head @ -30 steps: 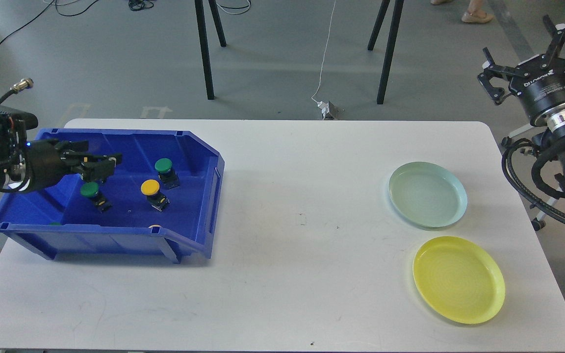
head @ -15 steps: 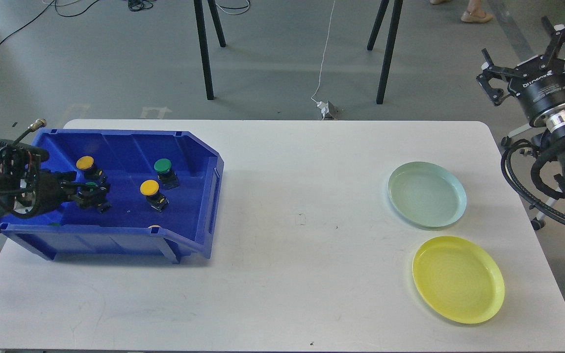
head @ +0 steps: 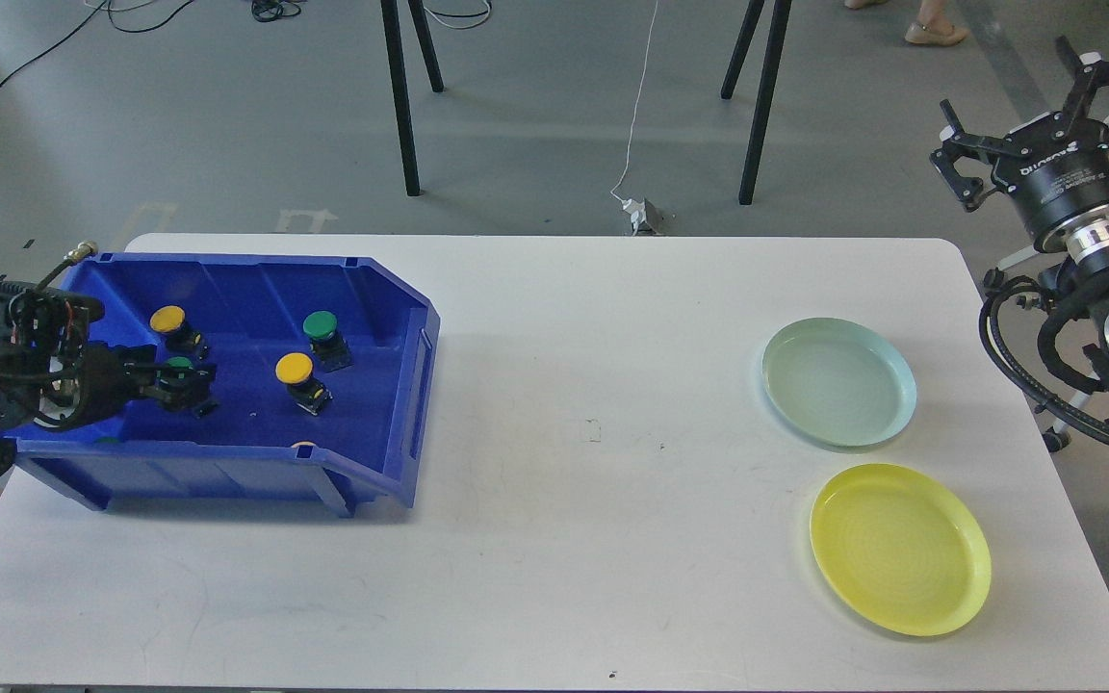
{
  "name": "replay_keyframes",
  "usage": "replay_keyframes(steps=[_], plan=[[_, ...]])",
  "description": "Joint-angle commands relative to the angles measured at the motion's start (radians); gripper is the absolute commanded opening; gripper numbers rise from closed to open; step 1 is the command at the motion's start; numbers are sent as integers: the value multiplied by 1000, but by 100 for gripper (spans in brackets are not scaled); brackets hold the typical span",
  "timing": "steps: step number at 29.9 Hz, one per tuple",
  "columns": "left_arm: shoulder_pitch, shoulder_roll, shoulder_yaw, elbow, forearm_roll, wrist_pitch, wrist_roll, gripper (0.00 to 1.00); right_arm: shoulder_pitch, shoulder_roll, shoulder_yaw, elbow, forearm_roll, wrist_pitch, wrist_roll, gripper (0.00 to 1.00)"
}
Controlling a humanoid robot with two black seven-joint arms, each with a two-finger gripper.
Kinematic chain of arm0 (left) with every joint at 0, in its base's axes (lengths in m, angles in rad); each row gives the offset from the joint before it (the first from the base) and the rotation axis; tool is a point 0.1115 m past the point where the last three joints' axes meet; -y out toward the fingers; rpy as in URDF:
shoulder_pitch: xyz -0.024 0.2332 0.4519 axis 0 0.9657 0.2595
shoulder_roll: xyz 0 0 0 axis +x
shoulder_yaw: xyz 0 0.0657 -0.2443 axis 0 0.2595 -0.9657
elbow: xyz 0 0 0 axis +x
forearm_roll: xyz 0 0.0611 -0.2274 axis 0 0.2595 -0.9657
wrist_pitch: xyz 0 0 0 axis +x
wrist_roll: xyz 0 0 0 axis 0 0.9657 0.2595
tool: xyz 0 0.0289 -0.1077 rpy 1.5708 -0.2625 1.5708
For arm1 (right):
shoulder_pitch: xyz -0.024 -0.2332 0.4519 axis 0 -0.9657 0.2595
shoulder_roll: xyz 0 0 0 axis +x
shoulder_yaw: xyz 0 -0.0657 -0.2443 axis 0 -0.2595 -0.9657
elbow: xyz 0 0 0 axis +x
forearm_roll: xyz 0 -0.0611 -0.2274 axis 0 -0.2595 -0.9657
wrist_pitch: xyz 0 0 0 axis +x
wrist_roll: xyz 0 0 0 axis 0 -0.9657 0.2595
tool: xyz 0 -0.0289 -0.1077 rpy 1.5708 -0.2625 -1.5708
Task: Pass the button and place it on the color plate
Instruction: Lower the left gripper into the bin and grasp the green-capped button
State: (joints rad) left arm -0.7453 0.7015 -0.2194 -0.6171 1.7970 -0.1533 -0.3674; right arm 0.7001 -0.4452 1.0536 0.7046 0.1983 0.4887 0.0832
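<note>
A blue bin point(head: 423, 332) on the table's left holds push buttons: a yellow one point(head: 167, 320), a green one point(head: 321, 325), another yellow one point(head: 294, 367), and a green button point(head: 177, 365). My left gripper point(head: 175, 378) is low inside the bin with its dark fingers on either side of that last green button. I cannot tell if they press on it. My right gripper point(head: 1036, 108) is open and empty, raised off the table's far right corner. A pale green plate point(head: 839, 381) and a yellow plate point(head: 899, 549) lie at the right.
Two more button caps peek over the bin's front wall, one yellow point(head: 302, 445) and one green point(head: 108, 440). The white table point(head: 593, 500) is bare between bin and plates. Black stand legs point(head: 400, 96) and cables are on the floor behind.
My left gripper came down from above the bin's back left to the green button and has stayed there. A yellow button it hid now shows. My right arm has barely moved.
</note>
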Motion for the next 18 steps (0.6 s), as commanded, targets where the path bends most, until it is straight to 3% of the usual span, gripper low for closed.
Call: replay_keyframes(steps=[1, 12, 18], plan=[[0, -2, 0, 7, 1, 0, -1, 73, 1, -3, -7, -1, -2, 0, 0, 99], [-9, -36, 63, 97, -7, 0, -14, 68, 1, -1, -14, 1, -5, 0, 0, 99], [-16, -45, 61, 99, -15, 1, -22, 57, 1, -1, -14, -1, -4, 0, 1, 99]])
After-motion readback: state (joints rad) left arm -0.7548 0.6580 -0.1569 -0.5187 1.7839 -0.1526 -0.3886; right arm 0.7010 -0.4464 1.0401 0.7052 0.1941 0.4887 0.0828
